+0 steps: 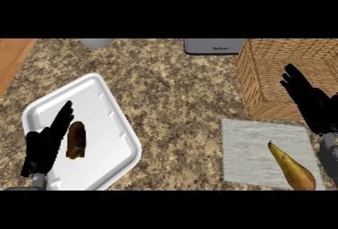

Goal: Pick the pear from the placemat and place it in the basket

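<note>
Lying on the mat (254,150) near its right edge, pear (293,167) untouched; basket (277,76) just behind; both hands (46,141) (310,100) open, holding nothing.

Two black hands are seen, each built of slender matte fingers and a thumb. The left hand (45,145) is joined to a short grey forearm stub. The right hand (309,100) is carried on a grey cylindrical forearm (328,156) with a paler highlight.
</note>
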You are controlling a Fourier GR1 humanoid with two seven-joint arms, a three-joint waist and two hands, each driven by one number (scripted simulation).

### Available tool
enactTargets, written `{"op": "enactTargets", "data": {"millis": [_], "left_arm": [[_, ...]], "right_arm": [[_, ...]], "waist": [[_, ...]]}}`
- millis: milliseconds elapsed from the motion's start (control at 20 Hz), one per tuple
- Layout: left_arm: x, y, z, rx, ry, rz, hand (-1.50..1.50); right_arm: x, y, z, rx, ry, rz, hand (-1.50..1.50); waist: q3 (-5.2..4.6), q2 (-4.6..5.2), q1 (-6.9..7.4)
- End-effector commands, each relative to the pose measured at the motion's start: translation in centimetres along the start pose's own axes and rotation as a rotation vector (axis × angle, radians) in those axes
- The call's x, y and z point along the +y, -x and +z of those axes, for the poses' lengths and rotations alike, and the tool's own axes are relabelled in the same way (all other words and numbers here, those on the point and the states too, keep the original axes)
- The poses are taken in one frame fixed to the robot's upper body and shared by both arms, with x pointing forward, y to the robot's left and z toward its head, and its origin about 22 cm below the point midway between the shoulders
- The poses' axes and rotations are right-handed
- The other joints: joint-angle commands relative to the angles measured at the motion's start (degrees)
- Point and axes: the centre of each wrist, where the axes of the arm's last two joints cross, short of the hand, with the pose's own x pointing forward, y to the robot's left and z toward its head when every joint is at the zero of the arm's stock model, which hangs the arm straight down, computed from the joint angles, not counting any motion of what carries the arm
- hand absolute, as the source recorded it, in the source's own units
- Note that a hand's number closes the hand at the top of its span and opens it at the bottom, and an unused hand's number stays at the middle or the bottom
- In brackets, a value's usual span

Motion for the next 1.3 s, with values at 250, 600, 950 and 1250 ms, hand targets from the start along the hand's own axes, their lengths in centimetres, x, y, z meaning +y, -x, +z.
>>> {"op": "enactTargets", "data": {"millis": [250,600,950,1250], "left_arm": [[-2.4,4.3,1.5,0.270,0.027,0.148,0.00],[-0.5,6.6,3.8,0.389,-0.012,0.187,0.00],[0.1,5.8,4.5,0.365,-0.031,0.173,0.00],[-1.0,6.1,5.1,0.367,-0.012,0.174,0.00]], "right_arm": [[6.9,-6.1,-0.1,-0.565,-0.704,-0.421,1.50],[8.2,-4.9,7.9,-0.708,-1.071,-0.200,-1.50],[-1.2,-11.6,8.5,-0.805,-0.688,0.451,-1.50],[-7.6,-17.0,10.2,-0.799,-0.585,0.776,-1.50]], "waist": [[0.09,1.76,2.21],[-0.32,0.51,-3.32],[-0.32,0.55,-4.29],[-0.36,1.20,-2.21]]}}
